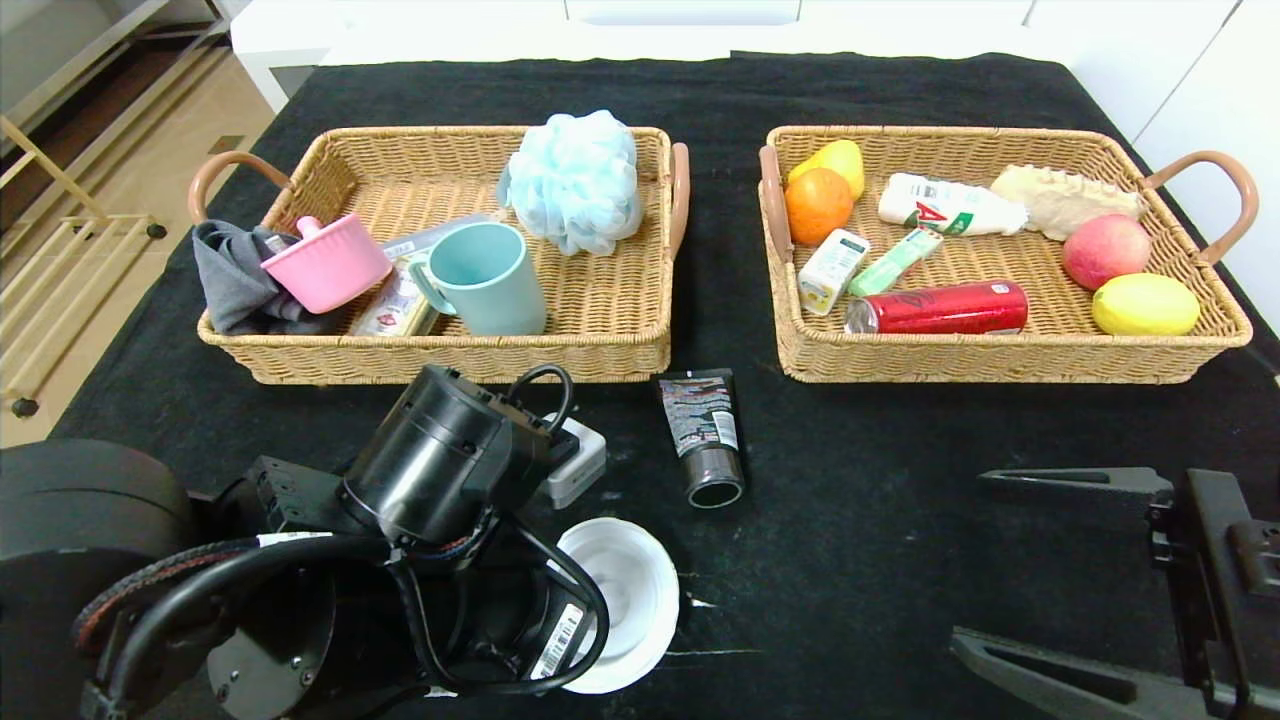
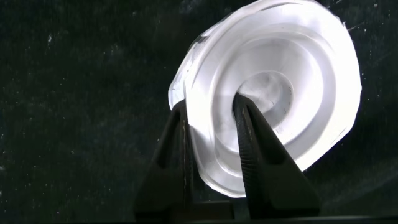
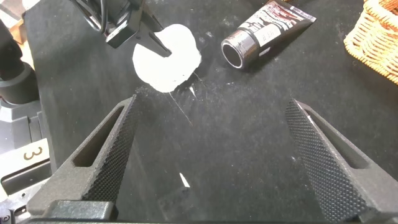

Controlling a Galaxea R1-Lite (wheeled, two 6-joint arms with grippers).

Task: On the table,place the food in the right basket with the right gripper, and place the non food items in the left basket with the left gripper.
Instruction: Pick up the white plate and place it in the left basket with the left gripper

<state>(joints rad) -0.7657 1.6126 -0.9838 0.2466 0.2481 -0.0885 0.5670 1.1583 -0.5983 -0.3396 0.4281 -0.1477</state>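
Note:
A round white ridged disc [image 1: 628, 600] lies on the black table [image 1: 880, 520] near its front edge. My left gripper [image 2: 211, 118] is shut on the disc's [image 2: 280, 81] rim, one finger inside it and one outside. The black squeeze tube [image 1: 703, 435] lies just beyond it, cap toward me. The pink pot [image 1: 325, 262] sits in the left basket [image 1: 450, 362]. The red soda can [image 1: 940, 308], drink carton [image 1: 830, 268] and candy stick [image 1: 895, 262] lie in the right basket [image 1: 1000, 362]. At the front right my right gripper [image 1: 970, 560] hangs open over bare cloth, holding nothing.
The left basket also holds a teal mug [image 1: 490, 280], a blue bath pouf [image 1: 575, 180] and a grey cloth [image 1: 235, 275]. Fruit [image 1: 1145, 303] and a white bottle [image 1: 950, 205] lie in the right basket. A small white box [image 1: 578, 465] sits by my left wrist.

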